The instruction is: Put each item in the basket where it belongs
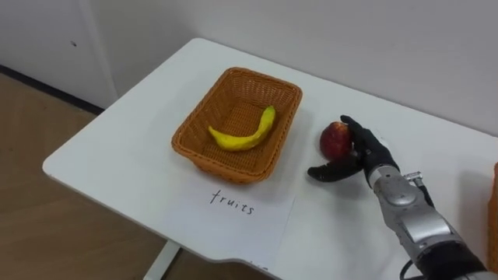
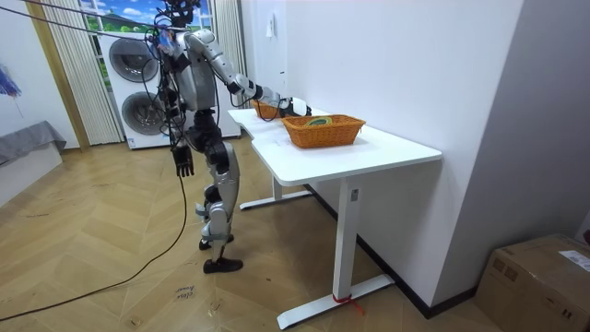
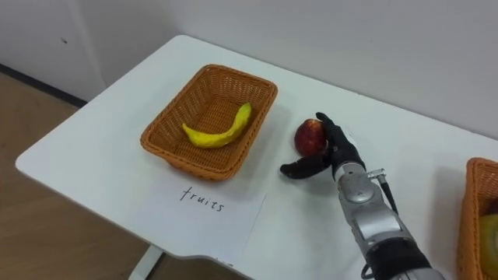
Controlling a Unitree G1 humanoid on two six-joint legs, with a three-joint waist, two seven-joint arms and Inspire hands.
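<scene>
A red apple (image 1: 335,138) lies on the white table (image 1: 132,148), just right of the woven fruit basket (image 1: 226,169). A yellow banana (image 1: 245,134) lies inside that basket. My right hand (image 1: 364,152) is at the apple: its straight fingers rest against the apple's right side, and the thumb sticks out low in front, apart from the fruit. The apple sits on the tabletop, with the hand open around it. In the room view my left hand (image 2: 183,161) hangs relaxed beside my hip, holding nothing.
A paper label (image 1: 233,204) lies in front of the fruit basket, near the table's front edge. A second woven basket (image 3: 476,204) stands at the far right with something yellow-green (image 3: 489,233) in it. A wall runs behind the table. I stand at the table's long side.
</scene>
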